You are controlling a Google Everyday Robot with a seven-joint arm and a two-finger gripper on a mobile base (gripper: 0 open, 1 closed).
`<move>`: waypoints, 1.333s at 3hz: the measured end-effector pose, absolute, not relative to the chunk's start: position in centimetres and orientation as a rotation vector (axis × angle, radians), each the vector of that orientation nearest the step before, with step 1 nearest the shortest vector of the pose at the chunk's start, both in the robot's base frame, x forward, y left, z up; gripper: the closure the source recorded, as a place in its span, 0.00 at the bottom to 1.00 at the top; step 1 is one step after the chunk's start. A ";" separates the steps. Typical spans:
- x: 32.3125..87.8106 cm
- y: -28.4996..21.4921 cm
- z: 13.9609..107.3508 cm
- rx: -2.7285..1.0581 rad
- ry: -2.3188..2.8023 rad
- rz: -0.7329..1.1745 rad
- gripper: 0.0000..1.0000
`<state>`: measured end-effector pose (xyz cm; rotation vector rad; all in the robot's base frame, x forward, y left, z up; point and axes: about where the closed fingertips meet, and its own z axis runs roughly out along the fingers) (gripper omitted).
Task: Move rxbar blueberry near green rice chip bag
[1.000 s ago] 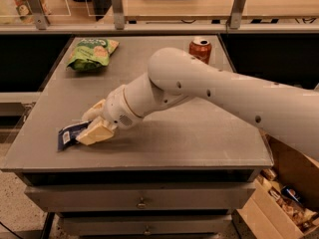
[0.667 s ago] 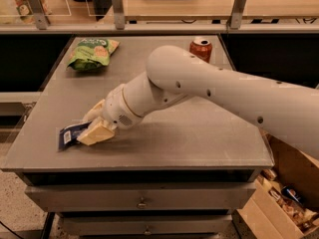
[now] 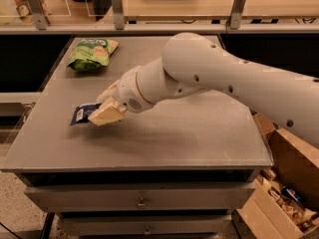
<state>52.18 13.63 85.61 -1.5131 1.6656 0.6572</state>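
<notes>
The gripper [image 3: 105, 114], clamped on the rxbar blueberry [image 3: 81, 114], has carried it slightly toward the far side, though the green rice chip bag [image 3: 92, 53] lies well apart.

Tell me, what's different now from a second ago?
The gripper, jaws closed on the small flat dark-blue rxbar blueberry wrapper, has carried it back from the front of the grey table, toward the light-green glossy rice chip bag. The white arm now hides the red can. The bag has not moved.
</notes>
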 end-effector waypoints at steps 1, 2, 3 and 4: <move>55.0 12.1 86.5 -1.419 1.692 0.596 1.00; 58.6 10.7 86.8 -1.340 1.694 0.563 1.00; 62.5 10.4 86.8 -1.312 1.695 0.545 1.00; 66.1 11.0 86.4 -1.299 1.696 0.531 1.00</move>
